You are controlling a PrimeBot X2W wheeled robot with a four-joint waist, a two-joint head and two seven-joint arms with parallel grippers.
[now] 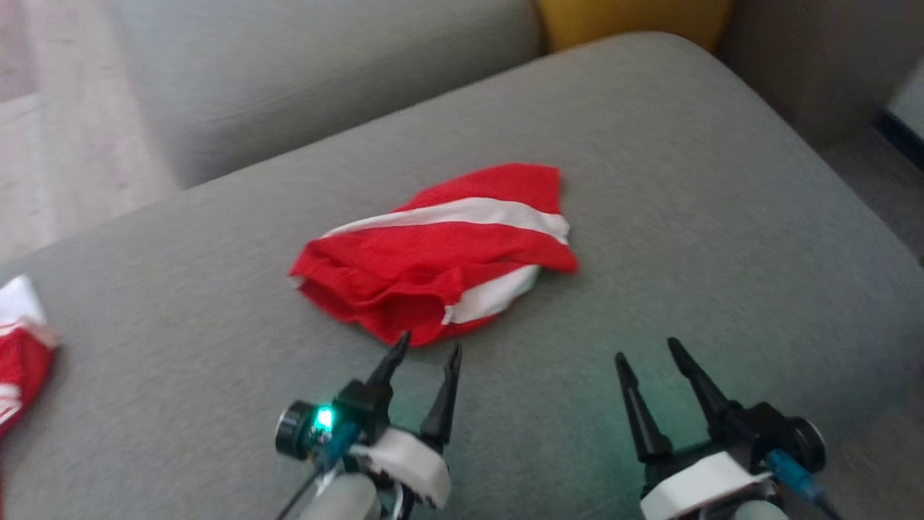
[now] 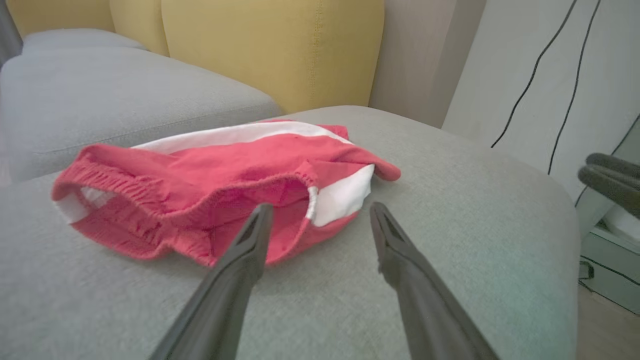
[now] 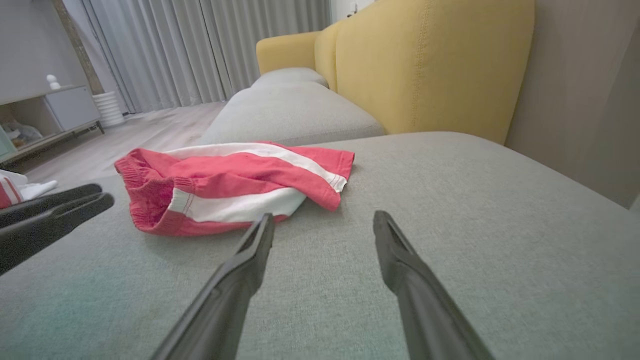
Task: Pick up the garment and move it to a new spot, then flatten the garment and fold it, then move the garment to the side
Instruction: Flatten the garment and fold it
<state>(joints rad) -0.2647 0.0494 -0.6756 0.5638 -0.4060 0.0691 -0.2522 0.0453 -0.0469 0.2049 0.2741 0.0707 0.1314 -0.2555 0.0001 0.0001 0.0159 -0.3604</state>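
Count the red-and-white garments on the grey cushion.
2. One garment lies crumpled in the middle of the cushion, just ahead of the left claw. A second garment sits at the cushion's left edge, cut off by the frame; more may lie out of view.

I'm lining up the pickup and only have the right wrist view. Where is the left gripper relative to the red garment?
Observer: In the head view, the left gripper is open at the near edge of the garment. One fingertip overlaps the cloth, the other is over bare cushion.
Operator: What part of the garment faces it?
Observer: In the left wrist view, it's the elastic waistband, gaping open towards that gripper.
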